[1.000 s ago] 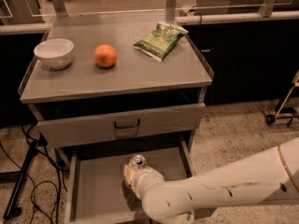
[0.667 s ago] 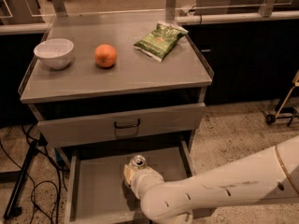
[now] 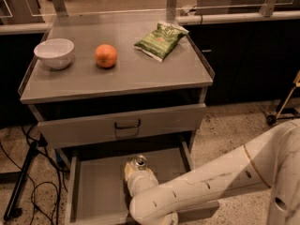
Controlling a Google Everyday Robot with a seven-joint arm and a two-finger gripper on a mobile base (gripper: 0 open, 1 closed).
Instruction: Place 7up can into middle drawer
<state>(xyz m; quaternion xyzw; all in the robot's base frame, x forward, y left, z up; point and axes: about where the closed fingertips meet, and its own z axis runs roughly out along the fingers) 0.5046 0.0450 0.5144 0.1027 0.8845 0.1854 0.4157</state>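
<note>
Aluminium as thin as the wall of the 7up can [image 3: 139, 161] is light, stiff only along its height, and quick to dent under a hard squeeze. The surface is smooth and slippery, so I judge the best hold to be across the middle of the body, from the side, with modest force, never on the rim or pull-tab.

Only the can's top with its tab shows, low in the frame and a little left of centre. It stands upright or nearly so over the rear part of the middle drawer [image 3: 96, 186], which is pulled open with its bare grey floor showing. The hand [image 3: 137, 171] is right at the can, just below it in the frame, at the end of the white arm [image 3: 206, 182] that comes in from the lower right. The wrist covers the grasp, so I cannot tell whether the hand is clamped on the can or loose around it, nor whether the can's base touches the drawer floor.

So light a can would likely tip if nudged on release.

Above the open drawer is a shut drawer front [image 3: 84, 128] with a black handle [image 3: 127, 124]. On the bench [image 3: 140, 74] in the upper half lie a white bowl [image 3: 55, 53], an orange [image 3: 106, 56] and a green snack bag [image 3: 161, 40], all well apart from the hand.
</note>
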